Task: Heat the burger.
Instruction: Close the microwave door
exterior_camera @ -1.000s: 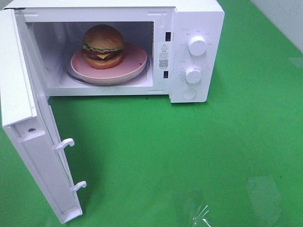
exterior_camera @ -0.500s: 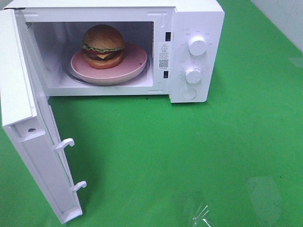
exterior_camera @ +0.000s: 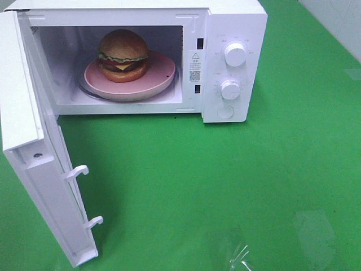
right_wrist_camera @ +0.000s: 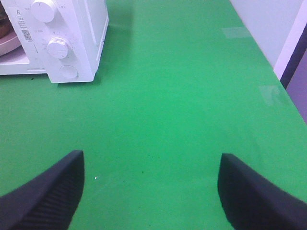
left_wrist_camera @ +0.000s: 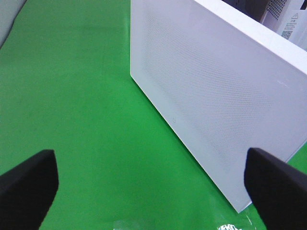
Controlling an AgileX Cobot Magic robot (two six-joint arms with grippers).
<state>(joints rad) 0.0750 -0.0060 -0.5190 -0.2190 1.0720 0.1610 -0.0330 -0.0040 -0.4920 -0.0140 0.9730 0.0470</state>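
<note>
With the burger sitting on its pink plate inside the microwave and left jaws and right jaws both gaping empty, I'm aiming to push the door steadily near its free edge.

Burger on pink plate, inside open white microwave, green table

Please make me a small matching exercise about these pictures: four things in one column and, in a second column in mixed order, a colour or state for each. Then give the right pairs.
Column 1
1. burger
2. plate
3. microwave door
4. table cover

Column 2
A. green
B. pink
C. swung open
D. golden-brown on top

Pairs: 1-D, 2-B, 3-C, 4-A
</note>
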